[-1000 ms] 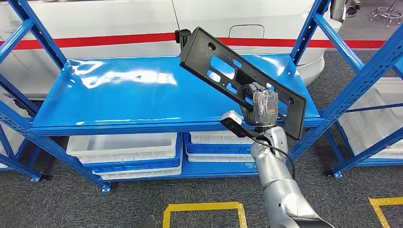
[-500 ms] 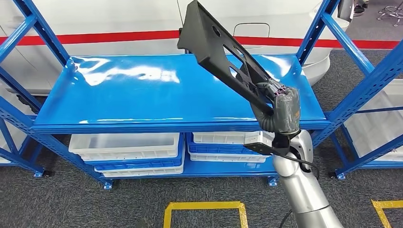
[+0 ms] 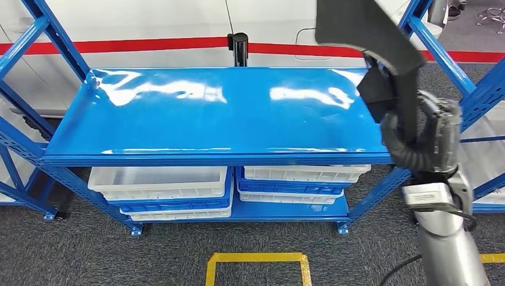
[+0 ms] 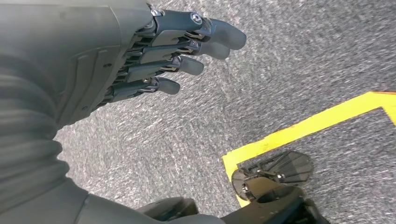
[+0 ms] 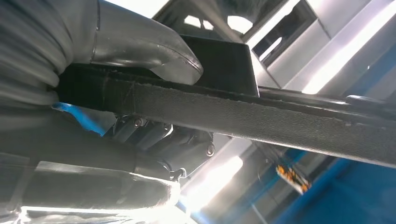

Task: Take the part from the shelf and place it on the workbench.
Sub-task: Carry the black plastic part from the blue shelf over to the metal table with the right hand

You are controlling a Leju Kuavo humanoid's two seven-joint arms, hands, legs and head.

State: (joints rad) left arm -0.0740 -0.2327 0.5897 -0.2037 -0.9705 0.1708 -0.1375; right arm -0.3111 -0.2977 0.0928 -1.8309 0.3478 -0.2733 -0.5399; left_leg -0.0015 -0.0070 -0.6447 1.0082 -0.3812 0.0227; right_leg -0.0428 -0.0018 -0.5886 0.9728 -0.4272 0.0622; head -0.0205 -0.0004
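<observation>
Right hand of mine grips the part, a long black plastic panel, and holds it up in the air at the right end of the shelf. In the right wrist view my thumb presses on one face of the part and the darker fingers close on the other face, so the grip looks firm to me.

The part rises from my hand upward and to the left, tilted, and its top end leaves the head view, so I cannot tell its full length. It touches no shelf surface; the blue board below it is bare and shiny.

So the first half of the task is done, as I judge: the part is off the shelf. What is left is to carry it to the workbench and put it down there.

My left hand hangs over the grey floor, near a yellow line, with its fingers straight and slightly apart, holding nothing.
</observation>
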